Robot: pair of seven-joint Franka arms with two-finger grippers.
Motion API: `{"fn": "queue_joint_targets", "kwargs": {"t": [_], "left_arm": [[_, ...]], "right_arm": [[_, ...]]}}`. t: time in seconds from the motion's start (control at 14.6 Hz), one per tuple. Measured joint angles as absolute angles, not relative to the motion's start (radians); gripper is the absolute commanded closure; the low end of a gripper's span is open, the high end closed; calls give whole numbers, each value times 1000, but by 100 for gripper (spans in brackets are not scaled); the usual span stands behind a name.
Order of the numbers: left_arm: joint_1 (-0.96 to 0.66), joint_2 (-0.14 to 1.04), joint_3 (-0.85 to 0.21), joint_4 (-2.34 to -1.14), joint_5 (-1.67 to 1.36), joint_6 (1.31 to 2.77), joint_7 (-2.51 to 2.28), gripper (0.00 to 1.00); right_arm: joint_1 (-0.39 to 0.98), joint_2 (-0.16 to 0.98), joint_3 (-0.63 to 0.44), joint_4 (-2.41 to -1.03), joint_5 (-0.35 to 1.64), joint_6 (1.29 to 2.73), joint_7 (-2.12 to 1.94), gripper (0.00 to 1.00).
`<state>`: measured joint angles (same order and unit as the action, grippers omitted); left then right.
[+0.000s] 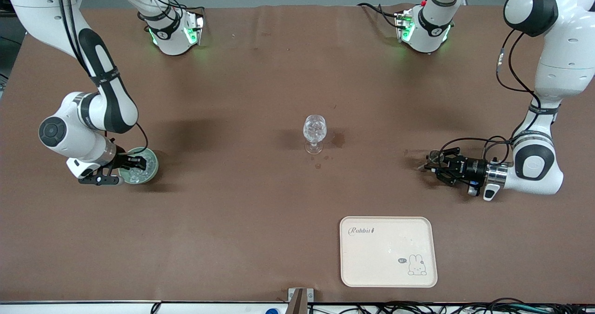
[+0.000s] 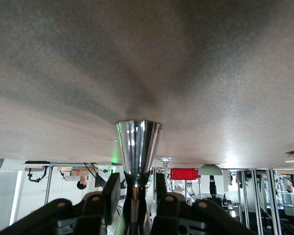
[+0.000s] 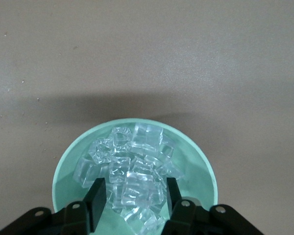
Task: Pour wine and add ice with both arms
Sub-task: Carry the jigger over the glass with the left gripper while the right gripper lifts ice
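Observation:
A pale green bowl (image 1: 148,166) (image 3: 68,166) full of clear ice cubes (image 3: 132,166) stands toward the right arm's end of the table. My right gripper (image 1: 135,164) (image 3: 134,196) is down in the bowl, open, with its fingers (image 3: 98,198) on either side of the ice pile. A clear stemmed glass (image 1: 314,132) stands mid-table with something glassy in it. My left gripper (image 1: 434,163) (image 2: 136,193) is low over the table toward the left arm's end. Its jaws stand apart around the stem of a shiny metal cone-shaped cup (image 2: 137,144), with gaps on both sides.
A cream tray (image 1: 388,251) with a rabbit print lies nearer the front camera than the glass. Dark wet spots (image 1: 338,139) mark the brown cloth beside the glass. Both arm bases stand along the edge farthest from the front camera.

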<state>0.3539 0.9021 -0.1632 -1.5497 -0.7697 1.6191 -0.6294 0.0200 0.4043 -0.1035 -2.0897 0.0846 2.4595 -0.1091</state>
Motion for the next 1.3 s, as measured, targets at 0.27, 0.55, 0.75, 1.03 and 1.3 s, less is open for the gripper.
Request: {"fn": "queue_joint_targets", "kwargs": {"t": [0.27, 0.55, 0.75, 1.03, 1.3], "left_arm": [[355, 907, -163, -1550, -794, 1619, -632, 98], [357, 906, -177, -1541, -835, 1620, -696, 99], [359, 882, -254, -1523, -843, 1620, -803, 99], [350, 787, -342, -1519, -844, 1621, -924, 99], [290, 672, -364, -1569, -844, 1667, -1022, 99]], "right_arm": [[20, 404, -103, -2090, 86, 2460, -109, 77], [20, 404, -104, -2089, 95, 2461, -107, 94], [20, 404, -104, -2085, 100, 2462, -103, 94], [20, 403, -104, -2040, 102, 2421, -101, 94], [16, 396, -110, -1881, 102, 2211, -100, 94]]}}
